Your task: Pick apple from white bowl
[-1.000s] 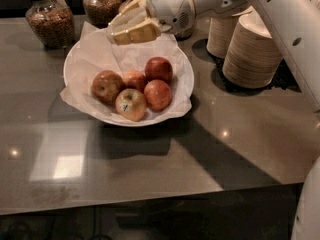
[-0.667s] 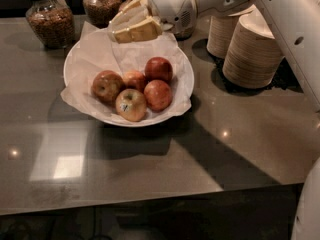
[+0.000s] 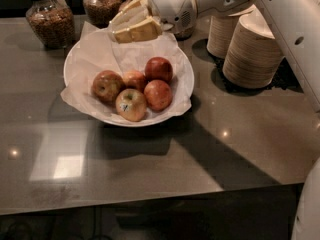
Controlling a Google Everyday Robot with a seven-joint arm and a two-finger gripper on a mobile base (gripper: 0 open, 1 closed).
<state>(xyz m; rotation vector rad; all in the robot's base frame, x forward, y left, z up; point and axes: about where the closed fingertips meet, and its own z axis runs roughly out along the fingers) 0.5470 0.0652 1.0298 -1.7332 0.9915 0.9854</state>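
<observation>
The white bowl [image 3: 185, 84], wide and lined with crumpled white paper, stands on the grey table left of centre. Several red-yellow apples lie in it, among them a yellow-red apple [image 3: 131, 104] at the front and a dark red apple [image 3: 159, 69] at the back. My gripper [image 3: 120, 28] hangs over the bowl's far rim, pointing left. It is above and behind the apples and touches none of them. The white arm reaches in from the upper right.
Two stacks of beige paper bowls [image 3: 252, 54] stand to the right of the white bowl. Glass jars [image 3: 50, 19] of snacks stand at the back left. The table's front edge [image 3: 150, 204] runs along the bottom.
</observation>
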